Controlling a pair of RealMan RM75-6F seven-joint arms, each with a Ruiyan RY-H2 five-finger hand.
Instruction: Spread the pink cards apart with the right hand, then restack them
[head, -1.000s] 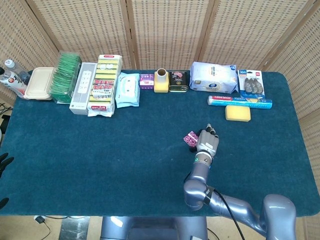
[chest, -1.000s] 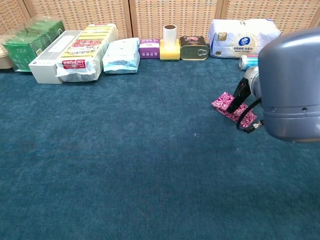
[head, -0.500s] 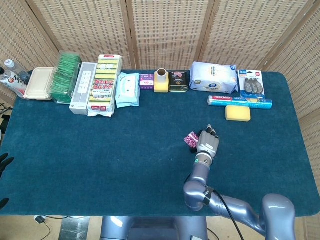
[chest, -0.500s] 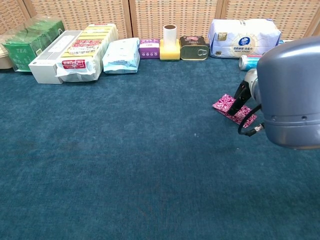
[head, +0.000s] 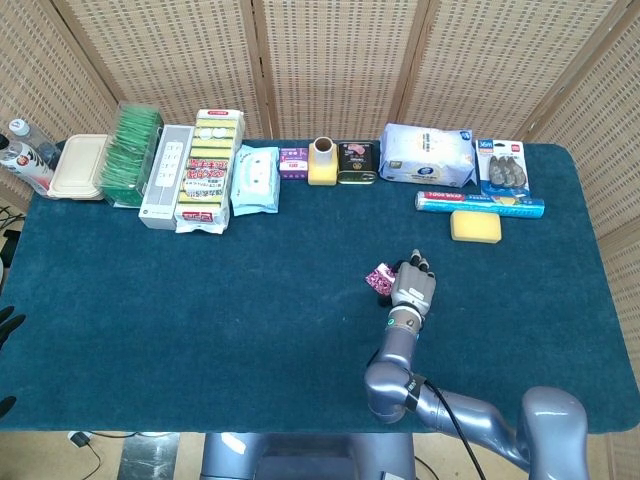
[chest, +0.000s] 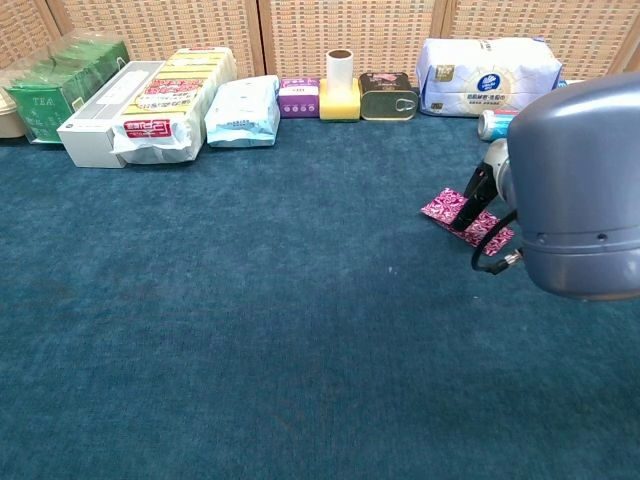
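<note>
While its forearm is reaching across the bench (head: 200, 300), the right hand (head: 413, 287) is resting fingers-down on the pink cards (chest: 462, 220), grip unclear.

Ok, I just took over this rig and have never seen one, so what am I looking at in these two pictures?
Both pictures come from the robot's own cameras: one looks down from its head, the other looks forward from its chest. The grey arm ends in the right hand, whose fingers rest on the pink cards lying on the blue table cloth. Whether it grips them or only presses, I cannot tell. The left hand is mostly out of sight, with only its black fingertips showing at the left edge of the head picture. Along the far edge sit groceries, such as a tin can and a yellow sponge.
</note>
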